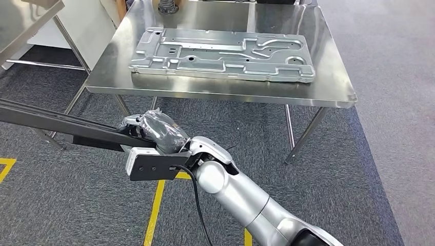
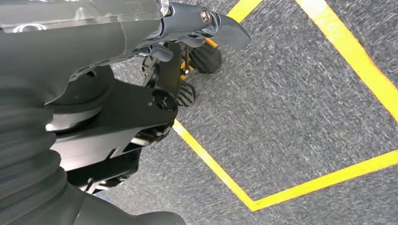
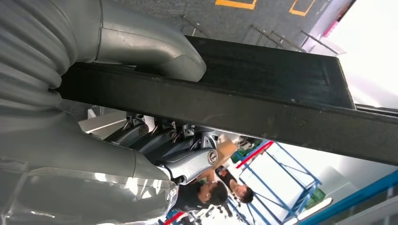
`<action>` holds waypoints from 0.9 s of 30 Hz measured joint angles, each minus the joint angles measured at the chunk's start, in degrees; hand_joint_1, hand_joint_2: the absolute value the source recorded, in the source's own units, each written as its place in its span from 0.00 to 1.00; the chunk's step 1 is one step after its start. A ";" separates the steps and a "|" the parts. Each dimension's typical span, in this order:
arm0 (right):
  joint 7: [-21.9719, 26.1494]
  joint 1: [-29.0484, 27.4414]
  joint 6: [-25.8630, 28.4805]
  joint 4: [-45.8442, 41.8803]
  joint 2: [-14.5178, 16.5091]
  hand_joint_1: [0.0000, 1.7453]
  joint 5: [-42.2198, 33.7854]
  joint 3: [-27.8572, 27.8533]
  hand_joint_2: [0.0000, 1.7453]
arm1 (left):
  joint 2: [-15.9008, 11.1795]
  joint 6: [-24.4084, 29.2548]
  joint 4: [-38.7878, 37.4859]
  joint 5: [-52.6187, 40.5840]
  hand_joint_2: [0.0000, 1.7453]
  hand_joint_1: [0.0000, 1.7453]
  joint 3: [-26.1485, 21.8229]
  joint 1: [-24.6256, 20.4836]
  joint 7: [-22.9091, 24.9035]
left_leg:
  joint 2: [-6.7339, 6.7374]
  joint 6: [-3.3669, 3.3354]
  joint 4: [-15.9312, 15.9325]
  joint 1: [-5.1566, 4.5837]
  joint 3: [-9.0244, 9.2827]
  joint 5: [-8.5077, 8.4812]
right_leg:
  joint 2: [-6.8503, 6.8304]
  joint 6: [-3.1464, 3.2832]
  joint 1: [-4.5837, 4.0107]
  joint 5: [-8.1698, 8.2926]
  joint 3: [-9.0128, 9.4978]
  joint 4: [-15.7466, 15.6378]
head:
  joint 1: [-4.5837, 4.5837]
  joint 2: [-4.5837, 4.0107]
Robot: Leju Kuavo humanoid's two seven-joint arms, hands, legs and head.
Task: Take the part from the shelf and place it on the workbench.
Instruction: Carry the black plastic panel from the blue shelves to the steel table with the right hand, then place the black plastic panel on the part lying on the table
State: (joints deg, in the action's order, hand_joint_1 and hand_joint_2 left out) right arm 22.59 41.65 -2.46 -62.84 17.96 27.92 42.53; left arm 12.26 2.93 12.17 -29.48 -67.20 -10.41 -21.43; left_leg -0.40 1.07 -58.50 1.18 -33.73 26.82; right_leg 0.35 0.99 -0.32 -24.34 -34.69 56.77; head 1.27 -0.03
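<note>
Fingers (image 3: 187,161) of our right hand (image 1: 156,132) clamp a long flat black metal part (image 1: 51,125), thumb on one face and the rest curled under the other.

Going from largest down: we see a grey carpet floor (image 1: 359,169) marked with yellow tape lines (image 1: 154,215); on it stands a stainless steel worktop (image 1: 328,82) on thin metal legs, and on that worktop lies a wide silver stamped sheet-metal panel (image 1: 220,54), flat and near the front edge. We hold the black part out over the floor, below and in front of the worktop, apart from it, running off to the left. Our left hand (image 2: 94,51) hangs above the carpet with nothing visible in it; its fingers are released.
</note>
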 joint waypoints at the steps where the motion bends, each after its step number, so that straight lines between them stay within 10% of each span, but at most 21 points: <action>1: -0.01 0.16 0.22 0.02 0.01 0.82 0.26 0.00 1.00 | 0.00 0.01 0.00 -0.01 1.00 0.00 0.02 -0.03 0.03 | 0.04 0.21 -1.63 -0.02 -0.64 0.98 | -0.04 0.22 0.20 0.05 0.40 -0.38 | -0.09 0.00; 4: -0.18 0.43 1.04 0.23 -0.08 0.82 1.46 0.01 1.00 | -0.03 0.10 0.00 -0.06 1.00 0.00 0.04 0.02 0.15 | 0.08 0.64 -12.15 0.06 -5.91 5.47 | -0.16 0.74 0.18 -0.25 1.05 -0.60 | -0.32 -0.01; 6: -0.45 0.32 1.54 0.55 -0.30 0.82 2.37 0.02 1.00 | -0.07 0.17 0.00 -0.10 1.00 0.00 0.08 0.08 0.26 | 0.08 0.78 -15.36 0.08 -8.05 5.37 | -0.09 0.81 0.05 -0.61 1.33 -0.46 | -0.33 -0.01; 10: -0.85 0.34 2.74 0.92 -0.62 0.82 4.10 0.02 1.00 | -0.20 0.22 0.00 -0.36 1.00 0.00 0.51 -0.06 0.43 | 0.11 0.24 -2.55 -0.06 -2.44 -1.63 | 0.17 0.22 -0.13 -1.82 1.90 0.46 | -0.38 -0.01; 15: -1.00 0.41 3.19 1.07 -1.00 0.82 4.76 0.01 1.00 | -0.19 0.36 0.00 -0.44 1.00 0.00 1.08 -0.23 0.56 | 0.02 -1.30 0.32 -0.20 -1.16 -1.73 | 0.20 -1.09 -0.22 -2.74 1.58 1.25 | -0.25 0.00; 20: -0.99 0.24 3.37 1.27 -1.61 0.82 4.85 0.00 1.00 | -0.18 0.46 0.00 -0.47 1.00 0.00 1.41 -0.53 0.65 | 0.07 -2.22 0.72 0.01 -0.65 -1.44 | 0.02 -2.45 0.44 -9.38 -7.14 17.31 | -0.04 0.00; 22: -1.00 0.07 3.37 1.40 -1.91 0.82 4.87 0.00 1.00 | -0.19 0.59 0.00 -0.47 1.00 0.00 1.42 -0.47 0.70 | -0.03 -2.15 0.68 0.01 -0.30 -1.12 | -0.02 -2.48 0.64 -7.79 -8.37 17.98 | -0.03 0.01; 25: -1.00 0.10 3.38 1.43 -2.04 0.82 4.88 0.00 1.00 | -0.10 0.67 0.00 -0.48 1.00 0.00 1.43 -0.50 0.74 | -0.16 -1.67 0.68 -0.07 0.70 -0.31 | -0.04 -1.70 0.47 -0.77 -3.31 5.74 | -0.04 0.00; 27: -1.01 0.15 3.40 1.44 -2.10 0.82 4.89 0.01 1.00 | -0.04 0.67 0.00 -0.48 1.00 0.00 1.45 -0.59 0.77 | -0.15 -1.08 0.71 -0.15 0.86 0.06 | 0.02 -1.13 0.13 0.58 -1.42 1.23 | -0.06 -0.01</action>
State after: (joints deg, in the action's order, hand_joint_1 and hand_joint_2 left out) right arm 21.59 41.80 0.95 -61.40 15.86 32.81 42.54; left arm 12.21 3.61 12.17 -29.97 -65.76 -11.01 -20.66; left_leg -0.55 -0.01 -57.79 1.03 -32.87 26.88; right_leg 0.36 -0.14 -0.19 -23.76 -36.11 58.00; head 1.21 -0.04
